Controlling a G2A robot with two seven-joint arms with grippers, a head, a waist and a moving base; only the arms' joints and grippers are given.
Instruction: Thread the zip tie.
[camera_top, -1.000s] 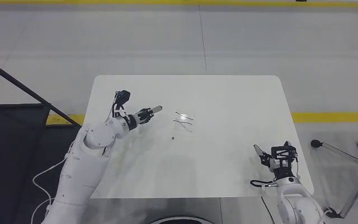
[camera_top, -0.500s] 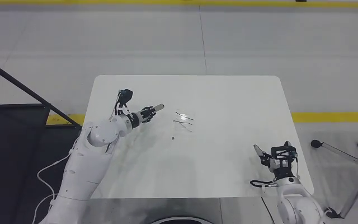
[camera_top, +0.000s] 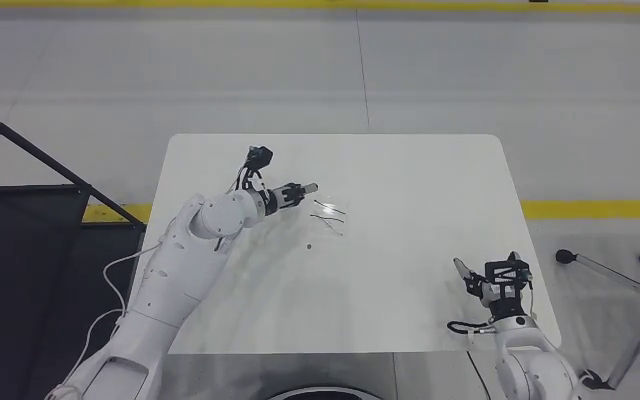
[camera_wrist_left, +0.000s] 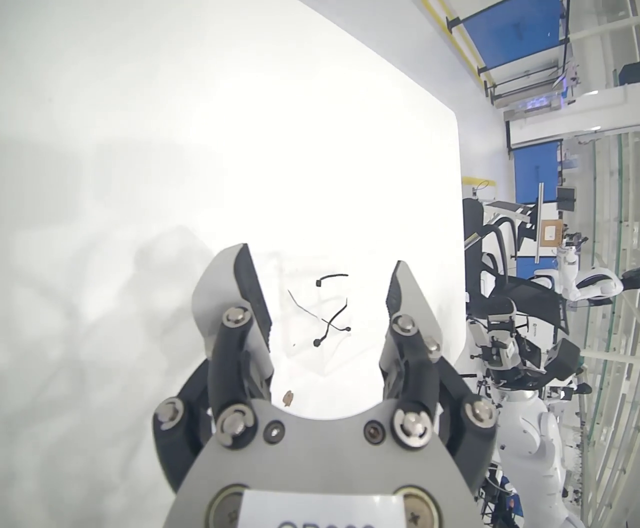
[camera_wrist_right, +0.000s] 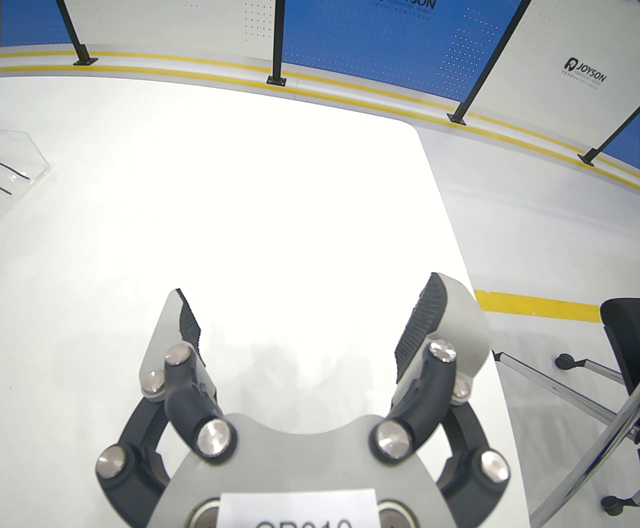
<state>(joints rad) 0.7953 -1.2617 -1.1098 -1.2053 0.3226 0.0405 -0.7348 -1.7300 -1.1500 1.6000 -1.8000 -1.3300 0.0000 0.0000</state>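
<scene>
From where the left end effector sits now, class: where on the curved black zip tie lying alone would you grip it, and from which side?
Probably mid-strap on the zip tie, clear of its square head, coming from the side with the open left end effector straddling it crosswise. It is thin and held up off the table by the clear stand, so a sideways approach can catch it.

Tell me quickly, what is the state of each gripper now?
Left gripper: open, holding nothing.
Right gripper: open, holding nothing.
</scene>
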